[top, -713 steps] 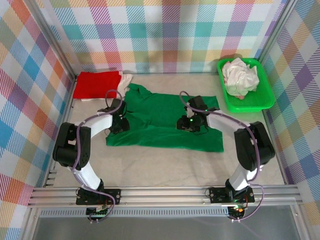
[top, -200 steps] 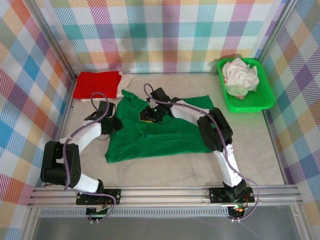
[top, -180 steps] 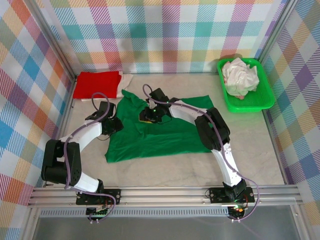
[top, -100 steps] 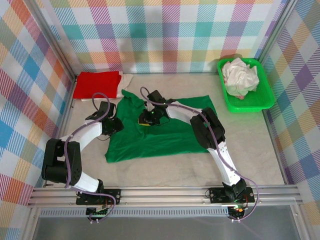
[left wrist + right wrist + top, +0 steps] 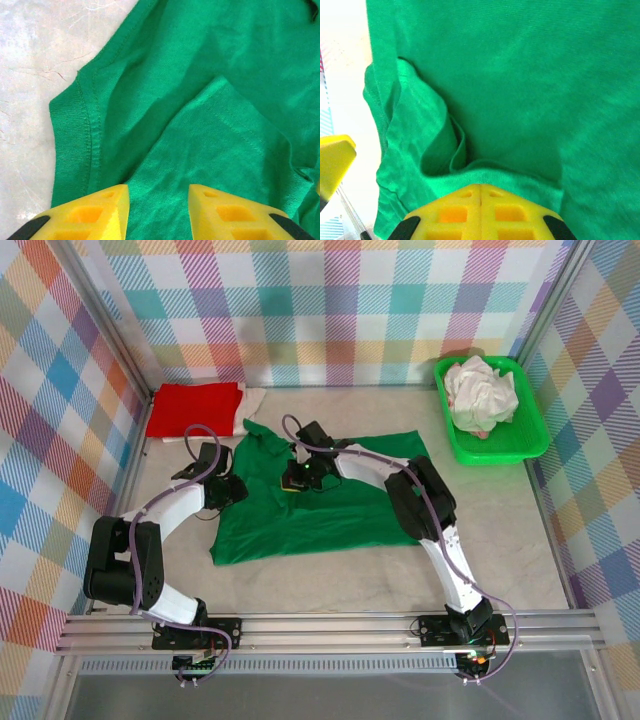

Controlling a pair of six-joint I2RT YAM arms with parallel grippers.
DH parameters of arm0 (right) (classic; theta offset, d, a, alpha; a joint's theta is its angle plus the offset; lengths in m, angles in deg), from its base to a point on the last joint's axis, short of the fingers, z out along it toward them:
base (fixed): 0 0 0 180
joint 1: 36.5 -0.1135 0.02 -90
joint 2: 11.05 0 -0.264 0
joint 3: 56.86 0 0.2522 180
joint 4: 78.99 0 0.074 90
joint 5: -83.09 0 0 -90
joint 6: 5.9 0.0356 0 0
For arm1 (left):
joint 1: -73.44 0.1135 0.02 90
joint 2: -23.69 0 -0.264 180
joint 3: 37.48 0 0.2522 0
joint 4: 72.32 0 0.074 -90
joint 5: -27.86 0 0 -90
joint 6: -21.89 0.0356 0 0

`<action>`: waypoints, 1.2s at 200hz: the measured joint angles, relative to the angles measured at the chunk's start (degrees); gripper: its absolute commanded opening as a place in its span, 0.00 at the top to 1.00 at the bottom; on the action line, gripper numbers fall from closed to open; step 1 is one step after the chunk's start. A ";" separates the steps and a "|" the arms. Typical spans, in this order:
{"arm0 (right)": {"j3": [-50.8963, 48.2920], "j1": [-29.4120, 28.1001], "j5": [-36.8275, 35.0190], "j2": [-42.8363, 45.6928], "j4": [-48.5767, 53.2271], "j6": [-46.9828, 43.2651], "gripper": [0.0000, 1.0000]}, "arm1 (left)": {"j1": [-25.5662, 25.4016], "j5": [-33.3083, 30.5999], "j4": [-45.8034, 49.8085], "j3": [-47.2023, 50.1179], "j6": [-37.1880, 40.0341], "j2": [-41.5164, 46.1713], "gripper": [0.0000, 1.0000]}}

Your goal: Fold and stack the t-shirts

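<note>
Green t-shirt [image 5: 330, 510]: lay spread at the middle of the surface [image 5: 330, 575]. My right end effector [image 5: 480, 194]: clenched on a bunched fold of that shirt, toward its far left part. My left end effector [image 5: 159, 197]: released, pads apart, set over the shirt's left edge. Red t-shirt [image 5: 195, 408]: folded, far left corner. White t-shirts [image 5: 480, 390]: crumpled in green tray [image 5: 530, 447], far right.

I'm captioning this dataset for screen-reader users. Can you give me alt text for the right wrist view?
The right end effector, yellow fingers shut, seems to pinch a rumpled hem of the green t-shirt, which covers nearly the whole frame. Pale table shows along the left edge.
</note>
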 measured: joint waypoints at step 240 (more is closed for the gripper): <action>-33.48 17.62 -13.29 36.22 -5.03 -6.25 0.51 | 1.88 -1.33 18.05 -70.73 3.30 -52.04 0.44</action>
